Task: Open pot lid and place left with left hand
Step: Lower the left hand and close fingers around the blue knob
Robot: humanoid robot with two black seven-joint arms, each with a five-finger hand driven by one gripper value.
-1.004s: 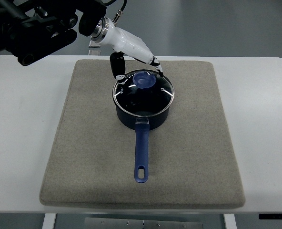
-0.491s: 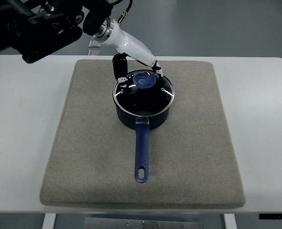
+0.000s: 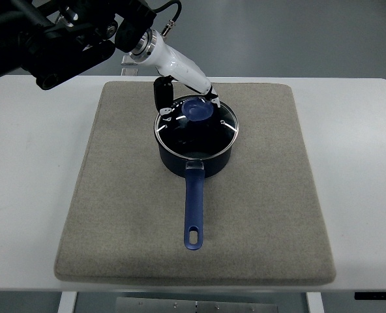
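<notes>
A dark blue saucepan point(image 3: 194, 158) stands on the mat with its long blue handle point(image 3: 193, 212) pointing toward me. A glass lid point(image 3: 209, 130) with a blue knob point(image 3: 197, 110) sits level on the pot. My left hand point(image 3: 188, 102), white with black fingers, reaches in from the upper left and hovers at the far edge of the lid. Its thumb point(image 3: 161, 95) is on the left of the knob and the other fingers point(image 3: 213, 99) on the right. The fingers are spread around the knob's far side without closing on it. My right arm is out of view.
A grey-beige mat point(image 3: 115, 215) covers most of the white table point(image 3: 23, 195). The black left arm point(image 3: 56, 39) fills the upper left corner. A small clear stand point(image 3: 131, 67) sits behind the mat's far edge.
The left hand has slid slightly down and right, closer over the lid's far edge and knob. The lid and pot have not moved.
</notes>
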